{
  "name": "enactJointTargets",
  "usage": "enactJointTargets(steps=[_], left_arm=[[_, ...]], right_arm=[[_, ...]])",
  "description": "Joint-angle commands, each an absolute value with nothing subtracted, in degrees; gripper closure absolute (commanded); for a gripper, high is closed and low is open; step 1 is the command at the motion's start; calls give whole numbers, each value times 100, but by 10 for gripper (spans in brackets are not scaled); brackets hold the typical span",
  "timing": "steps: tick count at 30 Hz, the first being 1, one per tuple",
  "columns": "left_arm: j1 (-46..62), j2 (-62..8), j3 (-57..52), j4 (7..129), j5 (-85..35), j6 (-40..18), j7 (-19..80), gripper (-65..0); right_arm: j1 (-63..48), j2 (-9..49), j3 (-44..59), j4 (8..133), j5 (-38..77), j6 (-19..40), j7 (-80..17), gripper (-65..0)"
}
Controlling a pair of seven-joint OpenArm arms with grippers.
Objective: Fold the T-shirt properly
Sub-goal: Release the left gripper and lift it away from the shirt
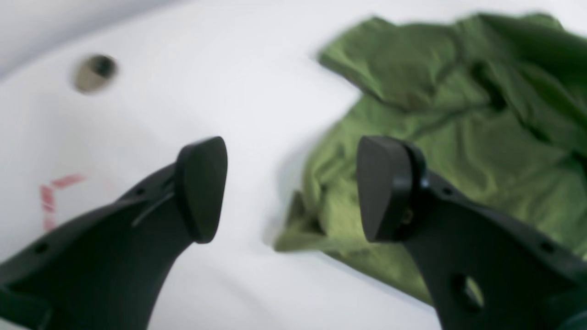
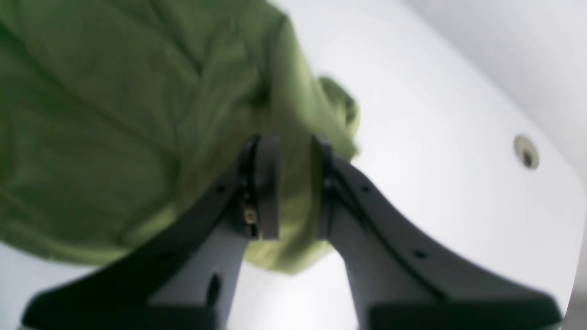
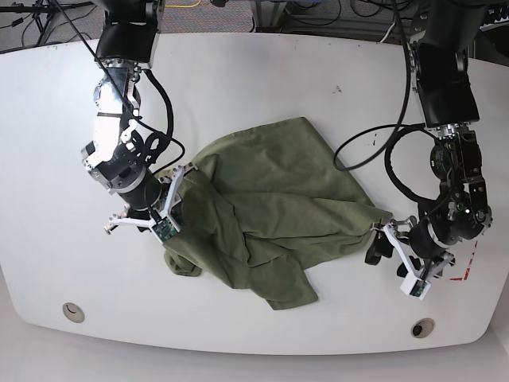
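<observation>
The shirt (image 3: 270, 207) is taken as the landmark; it is spread, crumpled and partly doubled over, near the middle of the white worktop (image 3: 262, 72).

At the shirt's left edge in the base view, the right claw (image 3: 171, 208) is seen slightly open above the cloth. In the right wrist view this claw (image 2: 293, 188) is shown with a narrow gap between its two pads, the green shirt lying beyond them. A round hole (image 2: 526, 151) in the worktop is seen well to the right of the shirt in that view.

Below the shirt's left side in the base view, the same round hole (image 3: 72, 311) is set near the worktop's front edge.

At the shirt's right corner in the base view, the left claw (image 3: 380, 243) is placed just beside the cloth. In the left wrist view this claw (image 1: 291, 188) is shown with its pads wide apart and nothing between them; the shirt (image 1: 458, 123) lies beyond and to the right, its edge reaching behind the right pad. Red marks (image 1: 52, 197) are seen on the worktop left of the shirt, and a hole (image 1: 95, 72) further up.
</observation>
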State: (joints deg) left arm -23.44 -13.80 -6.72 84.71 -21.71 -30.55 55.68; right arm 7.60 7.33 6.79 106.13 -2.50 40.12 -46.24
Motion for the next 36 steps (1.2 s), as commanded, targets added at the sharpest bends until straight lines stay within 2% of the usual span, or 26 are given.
enactJointTargets(steps=[1, 3, 9, 15, 21, 25, 27, 29, 33, 36], left_arm=[[-2373, -1291, -684, 8387, -2272, -3078, 5401, -412], [-2136, -989, -712, 7860, -2294, -3121, 5332, -407], [-2005, -940, -748, 7523, -2400, -3222, 5289, -409], [-1886, -958, -805, 7491, -2457, -3345, 5279, -424], [-1728, -937, -842, 7617, -2423, -3356, 5325, -426], [-1608, -898, -891, 7843, -2361, -3349, 5389, -422], [-1571, -904, -924, 7991, -2338, -3380, 5521, -425], [-1562, -923, -932, 8035, -2326, -3380, 5542, -426], [-1593, -957, -951, 8027, -2327, -3385, 5554, -431], [-1650, -994, -955, 7975, -2333, -3374, 5514, -438]], right_arm=[[846, 787, 665, 10809, -162, 4000, -4459, -79], [832, 858, 682, 10942, -213, 4000, -4428, -49], [851, 896, 724, 10925, -224, 4000, -4438, -49], [1094, 857, 792, 10772, -223, 4000, -4512, -40], [1110, 850, 784, 10748, -232, 4000, -4543, -59], [1081, 852, 785, 10763, -250, 4000, -4582, -116], [1072, 829, 833, 10786, -236, 4000, -4593, -215], [1050, 827, 856, 10786, -231, 4000, -4592, -249], [959, 822, 909, 10817, -203, 4000, -4627, -282], [840, 810, 959, 10870, -169, 4000, -4659, -275]])
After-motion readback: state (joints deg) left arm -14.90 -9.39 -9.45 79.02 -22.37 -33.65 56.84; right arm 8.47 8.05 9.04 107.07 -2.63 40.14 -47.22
